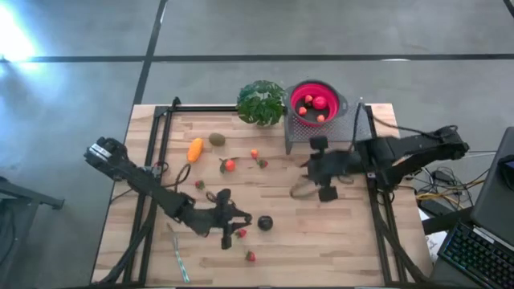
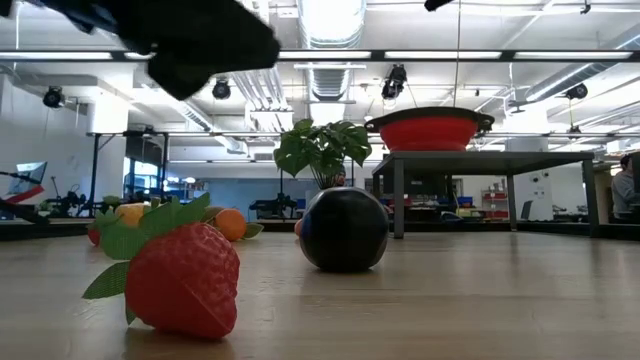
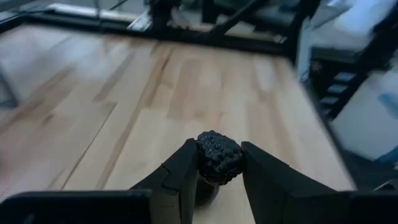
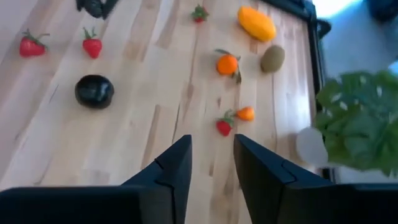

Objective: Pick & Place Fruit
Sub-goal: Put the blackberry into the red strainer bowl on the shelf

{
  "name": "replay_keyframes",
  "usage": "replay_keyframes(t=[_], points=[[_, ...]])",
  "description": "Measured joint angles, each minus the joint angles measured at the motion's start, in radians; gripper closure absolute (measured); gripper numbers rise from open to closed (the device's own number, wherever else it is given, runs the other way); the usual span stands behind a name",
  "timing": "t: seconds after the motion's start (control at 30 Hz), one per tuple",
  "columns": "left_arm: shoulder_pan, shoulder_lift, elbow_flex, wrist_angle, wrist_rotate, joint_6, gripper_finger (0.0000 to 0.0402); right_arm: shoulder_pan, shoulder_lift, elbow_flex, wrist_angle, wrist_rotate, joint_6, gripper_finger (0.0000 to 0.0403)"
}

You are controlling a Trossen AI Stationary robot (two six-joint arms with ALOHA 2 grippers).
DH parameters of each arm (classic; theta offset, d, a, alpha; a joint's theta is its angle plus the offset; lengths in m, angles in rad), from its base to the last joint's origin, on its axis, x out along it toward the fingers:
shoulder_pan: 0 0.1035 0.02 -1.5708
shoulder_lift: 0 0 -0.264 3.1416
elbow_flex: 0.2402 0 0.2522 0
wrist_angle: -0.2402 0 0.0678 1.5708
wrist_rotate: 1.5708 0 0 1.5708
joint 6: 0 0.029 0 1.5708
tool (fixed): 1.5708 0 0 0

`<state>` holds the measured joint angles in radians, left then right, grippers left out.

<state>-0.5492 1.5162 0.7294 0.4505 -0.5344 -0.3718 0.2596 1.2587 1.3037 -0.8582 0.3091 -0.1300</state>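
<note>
The left gripper [image 3: 219, 148] is clamped on a dark bumpy berry [image 3: 219, 159], held clear above the wood; in the high view this gripper [image 1: 233, 220] sits toward 7 o'clock from the table's [image 1: 337, 241] middle. The right gripper [image 4: 211, 146] has its fingers parted with nothing between them, and in the high view it [image 1: 313, 170] hovers toward 2 o'clock of the middle. A red bowl [image 1: 299, 90] stands on a raised rack at the 12 o'clock edge, with a few red and orange fruits [image 1: 320, 102] inside, and a plant [image 1: 261, 102] is just at its 9 o'clock side. A dark ball [image 1: 265, 223] lies at 3 o'clock of the left gripper, near it. 2 strawberries lie toward 6 o'clock, one [image 1: 241, 234] just beside the left gripper, the other [image 1: 250, 256] nearer the edge. Toward 10 o'clock lie a yellow-orange piece [image 1: 195, 149] and a kiwi [image 1: 217, 140]. Near 11 o'clock are a leafy orange [image 1: 229, 165], a small orange ball [image 1: 254, 153] and a strawberry [image 1: 262, 163] touching or nearly so. Another strawberry [image 1: 200, 185] lies at 9 o'clock. A pale stick [image 1: 178, 255] lies at 7 o'clock by the edge.
</note>
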Motion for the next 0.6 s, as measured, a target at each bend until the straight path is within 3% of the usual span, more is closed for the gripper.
replay_keyframes(t=[0.2,0.43,0.6], points=[[0.105,0.0,-0.064,0.251,0.178,0.011,0.0289,0.152,0.001,-0.09,0.116,0.134,-0.009,0.0265],[0.206,0.0,-0.075,0.462,0.398,-0.009,0.0289,0.232,0.002,-0.175,0.318,0.141,-0.097,0.024],[0.277,0.0,-0.027,0.485,0.451,-0.056,0.0289,0.246,0.002,-0.203,0.475,0.147,-0.191,0.0215]])
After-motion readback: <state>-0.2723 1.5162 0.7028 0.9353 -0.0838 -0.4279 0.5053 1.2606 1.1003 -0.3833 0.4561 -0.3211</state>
